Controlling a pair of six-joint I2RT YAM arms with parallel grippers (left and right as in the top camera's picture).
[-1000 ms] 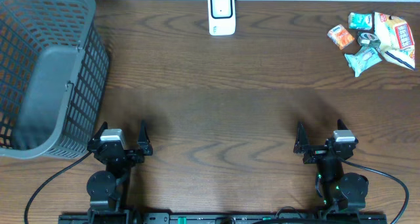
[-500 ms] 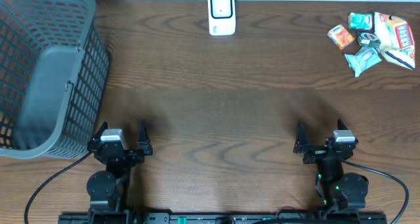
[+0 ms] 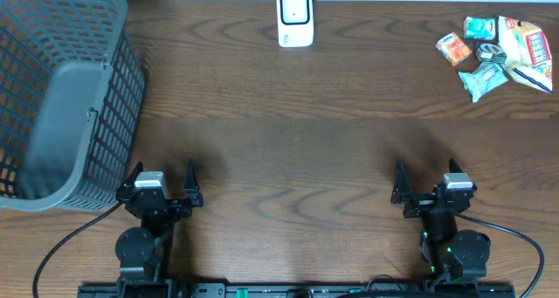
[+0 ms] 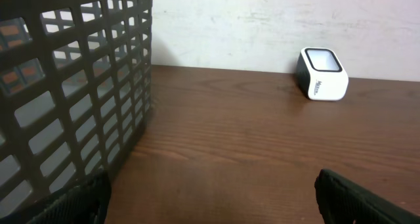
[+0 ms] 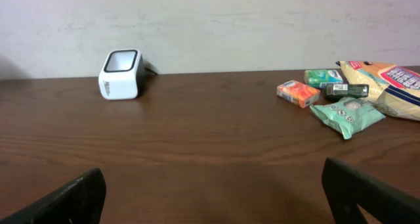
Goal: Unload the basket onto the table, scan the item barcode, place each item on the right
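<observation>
With the left tool (image 3: 162,181) and right tool (image 3: 431,185) both spread wide and empty at the lower frame, the small snack packets (image 3: 496,51) at the worktop's upper right look light, crinkly and slippery, best pinched across flat faces.

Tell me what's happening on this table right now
Nothing is being handled yet. The left claw and right claw are both open and empty at the near edge of the table. The white scanner stands at the far edge, a pile of snack packets lies in the far right corner, and a grey basket sits on the left.
</observation>
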